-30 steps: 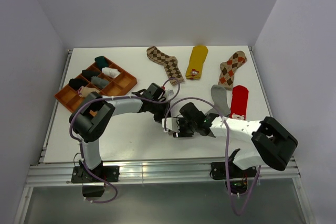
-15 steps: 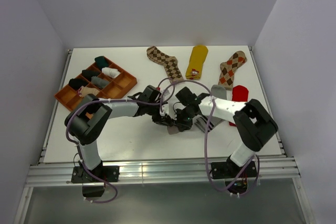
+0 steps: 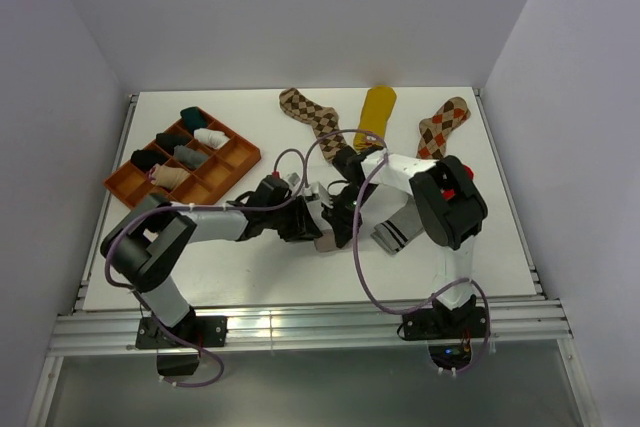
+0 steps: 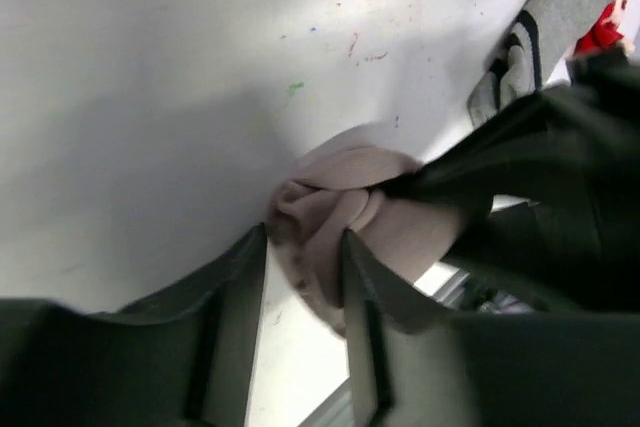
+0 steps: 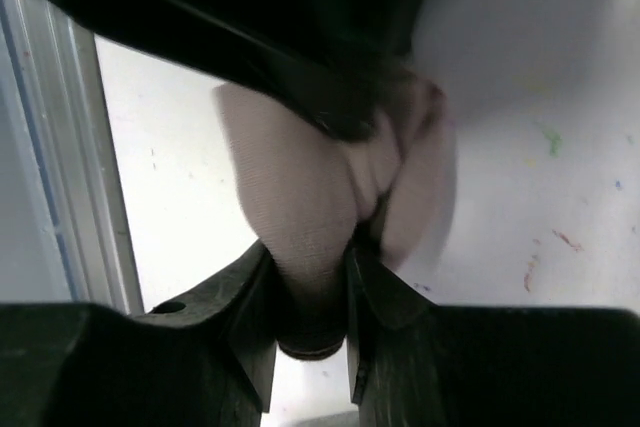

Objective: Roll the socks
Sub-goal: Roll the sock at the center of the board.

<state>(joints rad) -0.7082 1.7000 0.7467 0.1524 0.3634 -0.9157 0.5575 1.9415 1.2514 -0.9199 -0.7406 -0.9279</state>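
The taupe sock (image 4: 345, 217) lies bunched into a loose roll on the surface (image 3: 250, 267), just beside the grey striped sock (image 3: 402, 229). The right claw (image 5: 348, 257) is narrow and pinches a fold of the taupe fabric. The left claw (image 4: 303, 247) stands partly wide, its tips straddling the roll's edge; no firm pinch shows.

To finish the roll well:
- Use the right claw's pinch as the anchor.
- Reseat the left claw deeper over the outer layer, then tuck the cuff around the roll.
- Avoid dragging the roll onto the grey striped sock.

The folds will likely unwind if both claws release together.
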